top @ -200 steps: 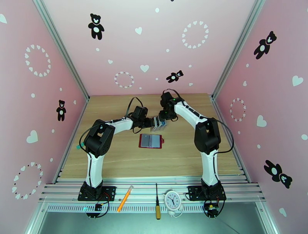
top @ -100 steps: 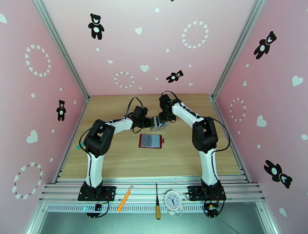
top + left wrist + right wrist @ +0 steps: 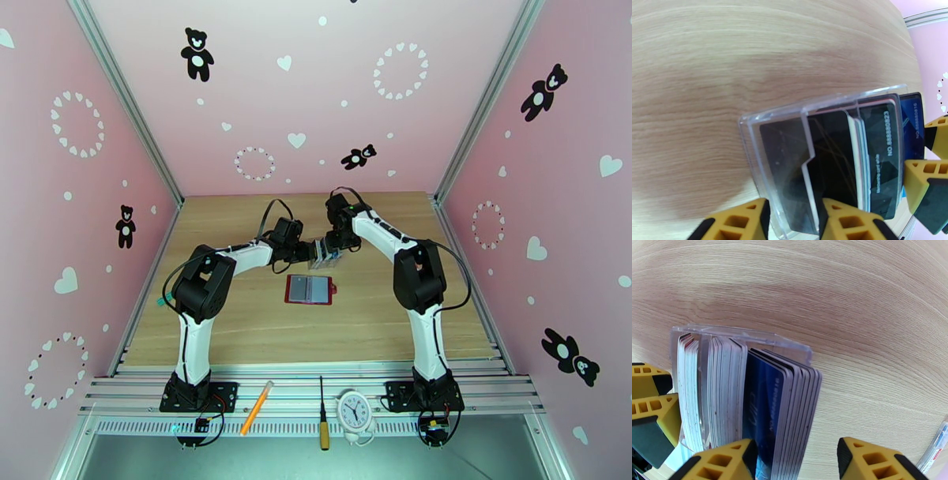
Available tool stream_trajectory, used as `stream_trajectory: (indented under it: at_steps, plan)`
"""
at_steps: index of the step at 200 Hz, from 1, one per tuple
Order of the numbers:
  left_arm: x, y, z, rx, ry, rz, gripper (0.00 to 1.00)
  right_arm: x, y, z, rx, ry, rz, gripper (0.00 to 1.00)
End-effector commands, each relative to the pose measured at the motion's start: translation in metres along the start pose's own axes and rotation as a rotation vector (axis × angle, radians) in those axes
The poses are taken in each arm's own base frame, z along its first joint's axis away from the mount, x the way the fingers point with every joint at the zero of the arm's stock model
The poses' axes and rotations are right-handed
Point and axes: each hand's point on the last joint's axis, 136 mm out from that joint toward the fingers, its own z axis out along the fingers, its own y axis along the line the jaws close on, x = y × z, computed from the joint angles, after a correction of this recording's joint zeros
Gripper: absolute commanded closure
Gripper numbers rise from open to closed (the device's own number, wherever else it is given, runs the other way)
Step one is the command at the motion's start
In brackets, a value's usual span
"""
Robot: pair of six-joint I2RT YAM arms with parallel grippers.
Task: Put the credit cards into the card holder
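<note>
Right gripper [image 3: 794, 447] straddles the credit cards [image 3: 786, 405] standing in the clear stand [image 3: 750, 336].

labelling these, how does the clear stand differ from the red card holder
The clear stand is see-through and upright; the red card holder lies open, flat. The stand is packed with cards; the holder's pockets look empty. The left gripper clamps the stand; the holder is untouched.

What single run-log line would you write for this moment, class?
left gripper: shut on clear stand | right gripper: open, astride end credit cards | card holder: open flat on table
</note>
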Motion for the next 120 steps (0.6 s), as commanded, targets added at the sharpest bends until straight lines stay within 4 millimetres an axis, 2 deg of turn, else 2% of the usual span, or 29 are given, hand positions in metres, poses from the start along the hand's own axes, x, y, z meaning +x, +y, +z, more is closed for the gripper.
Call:
stream_trajectory:
  at_steps: [1,120]
  plan:
    - [0.017,0.026,0.004,-0.066,0.063,-0.046,0.6,-0.007,-0.014,-0.014,0.042,-0.026,0.011,0.42]
    - [0.018,0.025,0.004,-0.059,0.064,-0.049,0.6,-0.017,-0.021,-0.032,0.044,-0.07,0.028,0.45]
